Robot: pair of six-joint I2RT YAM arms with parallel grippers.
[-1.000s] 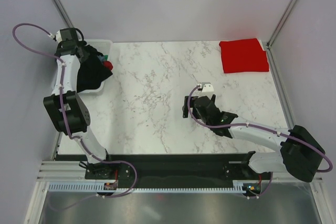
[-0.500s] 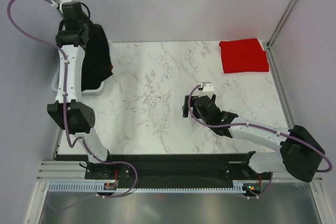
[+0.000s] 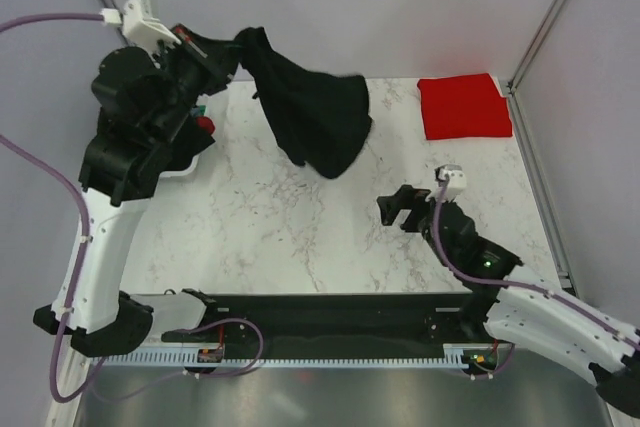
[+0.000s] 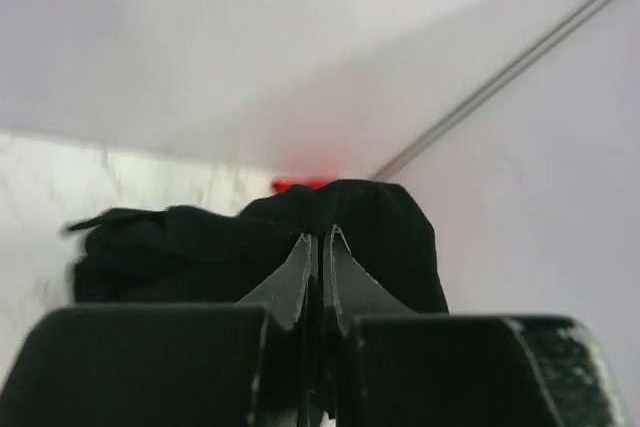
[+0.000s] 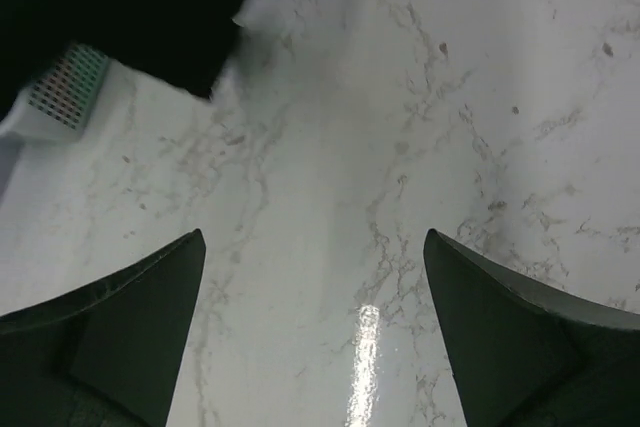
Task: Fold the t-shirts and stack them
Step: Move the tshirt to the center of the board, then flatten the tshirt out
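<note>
My left gripper (image 3: 240, 47) is raised high over the table's back left and is shut on a black t-shirt (image 3: 315, 117), which hangs bunched in the air to its right. In the left wrist view the fingers (image 4: 298, 272) pinch the black cloth (image 4: 390, 237). A folded bright red t-shirt (image 3: 463, 105) lies flat at the back right corner. My right gripper (image 3: 400, 209) is open and empty above bare marble at centre right. The right wrist view shows the black cloth (image 5: 120, 7) at its top left.
A white slotted basket (image 3: 190, 162) sits at the left edge behind my left arm, with red and green items (image 3: 204, 123) in it. The marble table (image 3: 300, 217) has metal frame posts at the back corners.
My left arm has lifted the black t-shirt out of the basket and swung it right, over the table. My right arm has drawn back to the right and nearer its base.
</note>
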